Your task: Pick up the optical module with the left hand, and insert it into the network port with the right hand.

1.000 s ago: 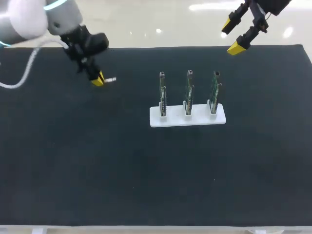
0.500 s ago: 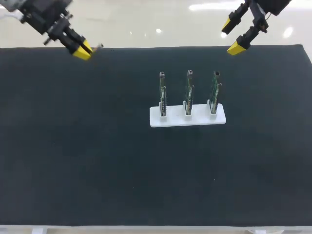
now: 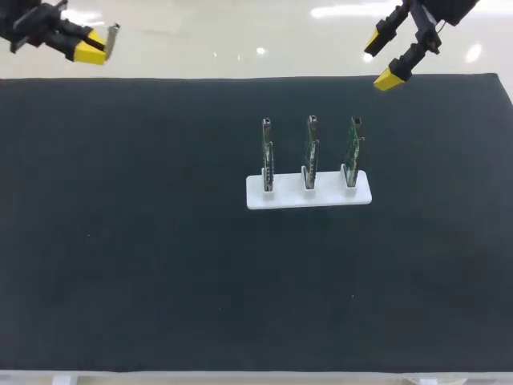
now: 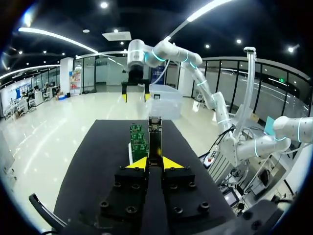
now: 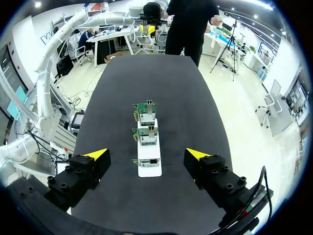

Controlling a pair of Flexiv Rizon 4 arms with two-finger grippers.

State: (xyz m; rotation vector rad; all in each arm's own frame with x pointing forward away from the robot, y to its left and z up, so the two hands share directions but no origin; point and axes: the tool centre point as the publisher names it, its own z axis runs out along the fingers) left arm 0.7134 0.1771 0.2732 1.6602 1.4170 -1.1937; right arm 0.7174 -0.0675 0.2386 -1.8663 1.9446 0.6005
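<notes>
Left arm (image 3: 36,28) with optical module (image 3: 115,33), now beyond table (image 3: 120,241) edge

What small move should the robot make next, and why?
Probably bring the left claw in toward the middle of the table, ready for a handover. It is shut on the optical module out by the table's far left corner, while the right claw hangs open and empty at the far right. The boards in the white holder stand between them.

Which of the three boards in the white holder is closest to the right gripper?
The board at the holder's right end in the head view: the right gripper hangs beyond that end, the others farther off.
</notes>
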